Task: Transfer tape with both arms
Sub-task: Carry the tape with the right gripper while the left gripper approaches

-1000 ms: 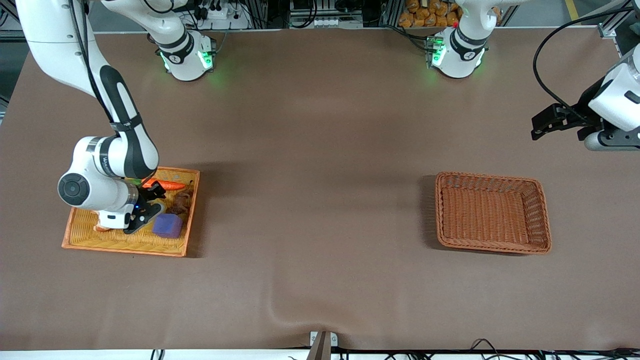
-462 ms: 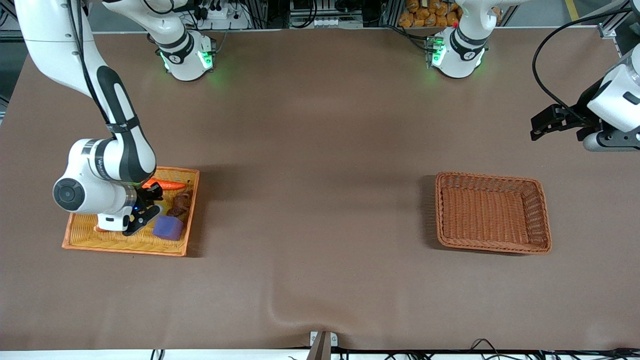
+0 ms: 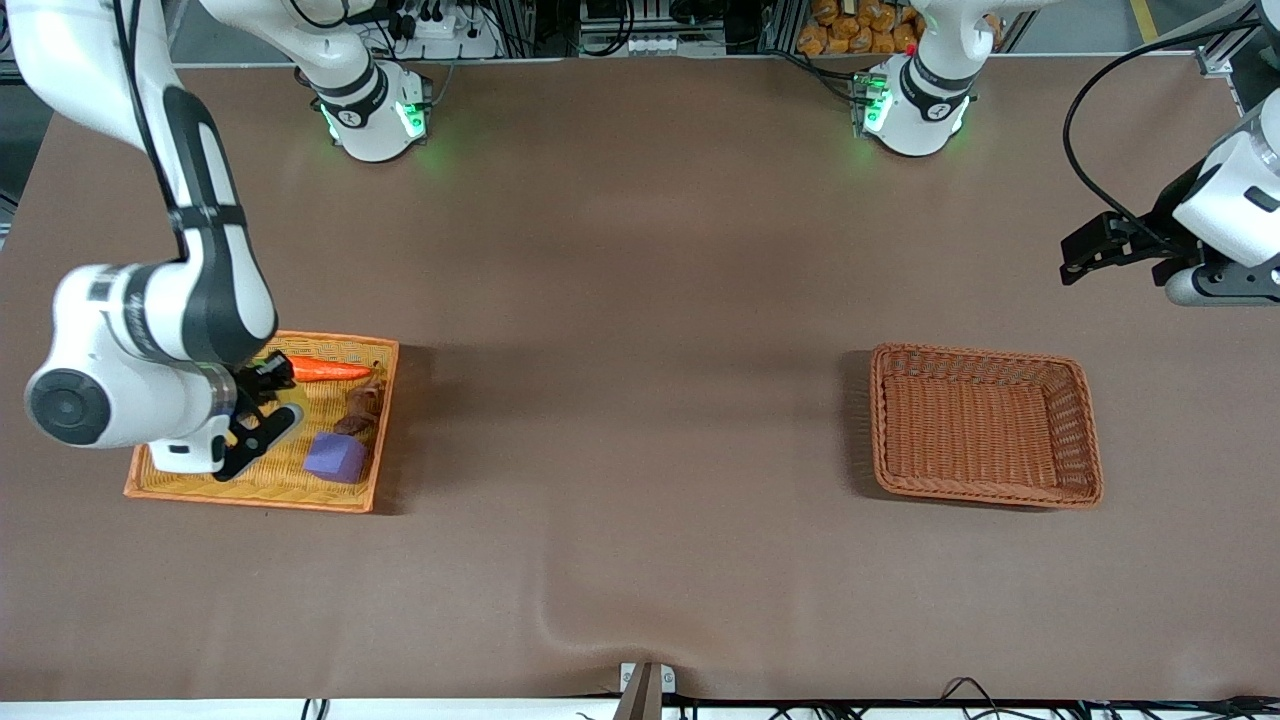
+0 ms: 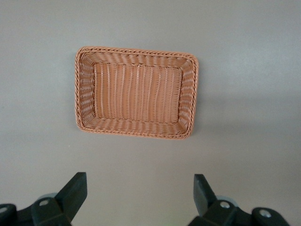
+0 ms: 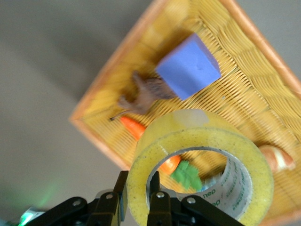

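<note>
My right gripper (image 5: 139,181) is shut on the wall of the tape (image 5: 202,141), a yellowish translucent roll with a grey core, one finger inside the ring and one outside. It holds the roll in the air over the orange woven tray (image 3: 345,500); in the front view the right gripper (image 3: 258,398) shows above the tray's middle. My left gripper (image 3: 1075,262) is open and empty, up over the table at the left arm's end. In the left wrist view the left gripper (image 4: 138,182) looks down on the brown wicker basket (image 4: 136,51).
The tray holds a purple cube (image 3: 335,457), a carrot (image 3: 330,371) and a brown item (image 3: 362,408); the right wrist view also shows a pale pastry-like piece (image 5: 277,157). The brown basket (image 3: 985,495) stands empty toward the left arm's end.
My right arm has risen with the tape and shifted toward the right arm's end of the table, uncovering more of the tray. The left arm has barely moved.
</note>
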